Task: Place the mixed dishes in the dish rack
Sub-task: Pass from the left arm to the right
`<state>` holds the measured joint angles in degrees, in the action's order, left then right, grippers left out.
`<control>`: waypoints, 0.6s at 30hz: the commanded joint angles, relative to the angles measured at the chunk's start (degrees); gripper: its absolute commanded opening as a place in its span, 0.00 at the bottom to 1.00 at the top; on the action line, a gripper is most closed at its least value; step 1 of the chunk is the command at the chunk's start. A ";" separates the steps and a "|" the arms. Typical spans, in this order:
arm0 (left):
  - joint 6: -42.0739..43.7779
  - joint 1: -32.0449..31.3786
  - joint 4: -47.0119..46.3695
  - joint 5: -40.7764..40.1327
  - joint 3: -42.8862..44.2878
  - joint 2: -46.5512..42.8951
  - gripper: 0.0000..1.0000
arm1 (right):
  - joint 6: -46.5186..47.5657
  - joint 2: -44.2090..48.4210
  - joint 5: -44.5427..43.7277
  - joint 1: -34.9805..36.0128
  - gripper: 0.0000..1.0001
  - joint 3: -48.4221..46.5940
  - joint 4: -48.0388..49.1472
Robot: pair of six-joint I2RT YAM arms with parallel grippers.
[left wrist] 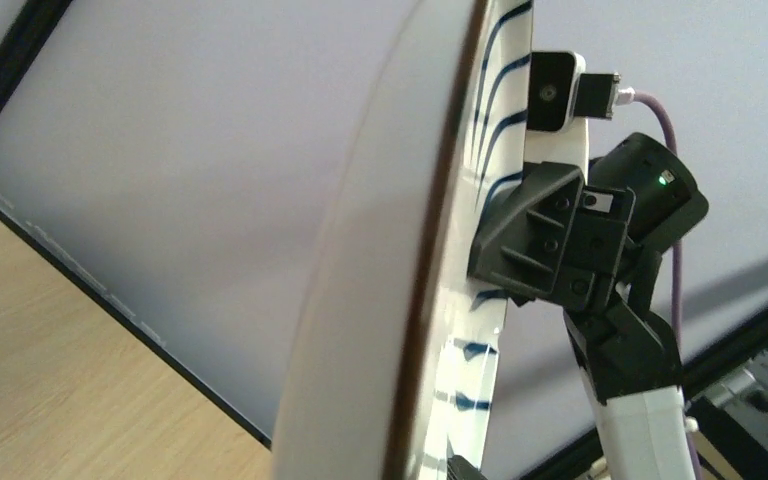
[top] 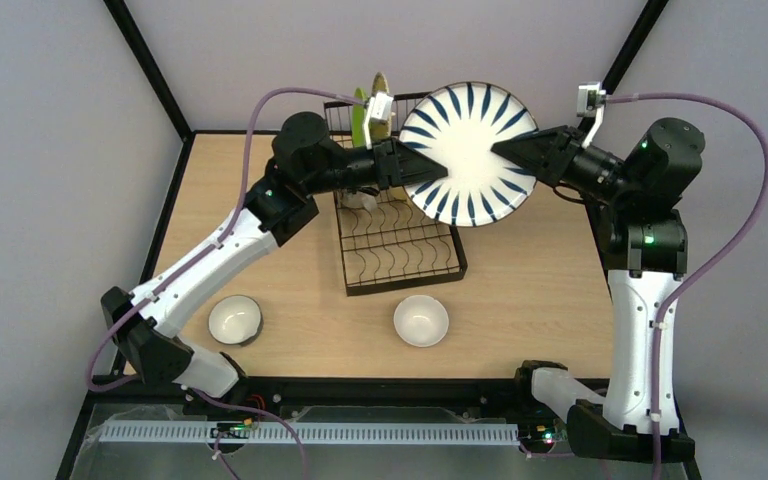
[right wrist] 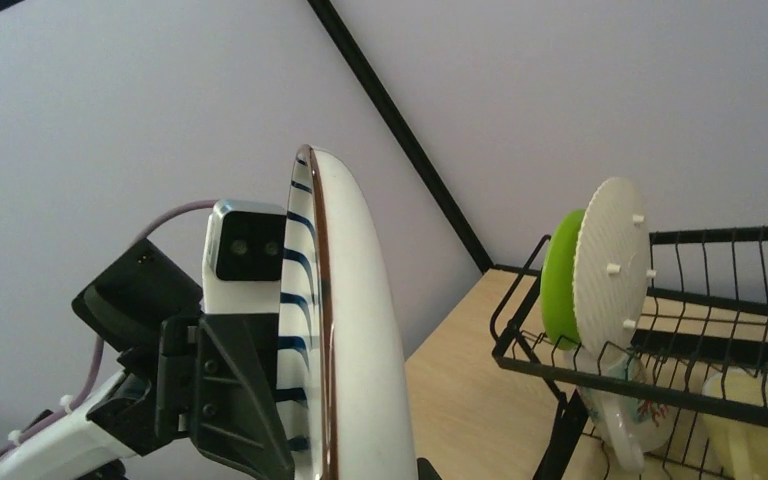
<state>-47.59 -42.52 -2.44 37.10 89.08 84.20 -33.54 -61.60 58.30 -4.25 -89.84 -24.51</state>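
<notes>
The blue-striped white plate [top: 470, 153] hangs in the air, right of the dish rack [top: 400, 250], face up toward the top camera. My left gripper [top: 438, 172] is opening at its left rim. My right gripper [top: 498, 148] is shut on its right rim. Both wrist views show the plate edge-on: the left wrist view [left wrist: 410, 300] and the right wrist view [right wrist: 345, 330]. A green plate [right wrist: 560, 275] and a woven bamboo plate [right wrist: 610, 265] stand upright in the rack's raised tier. A pale yellow mug [right wrist: 760, 430] lies in the rack. Two bowls [top: 235, 320] [top: 421, 320] sit on the table.
A white patterned cup-like piece [right wrist: 630, 410] sits under the rack's raised tier. The rack's lower slotted tray [top: 405, 262] holds nothing in front. The dark-outside bowl lies near the left arm's base, the white bowl just in front of the rack. Walls close in behind.
</notes>
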 commanded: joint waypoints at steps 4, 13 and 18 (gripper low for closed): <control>-0.13 -0.08 1.00 -7.11 -1.41 -4.55 0.74 | 0.44 0.43 -1.54 0.87 0.00 -0.66 0.30; -0.44 1.56 5.45 -13.41 -4.71 -7.59 0.86 | -1.60 0.59 -2.90 0.85 0.00 -2.71 2.97; -0.84 3.90 10.02 -21.27 -6.70 -10.05 0.98 | -2.15 0.11 -3.94 0.82 0.00 -3.23 4.46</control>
<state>-47.99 -40.51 2.76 23.00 84.29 76.47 -33.67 -61.82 55.86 -3.38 -89.93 -25.32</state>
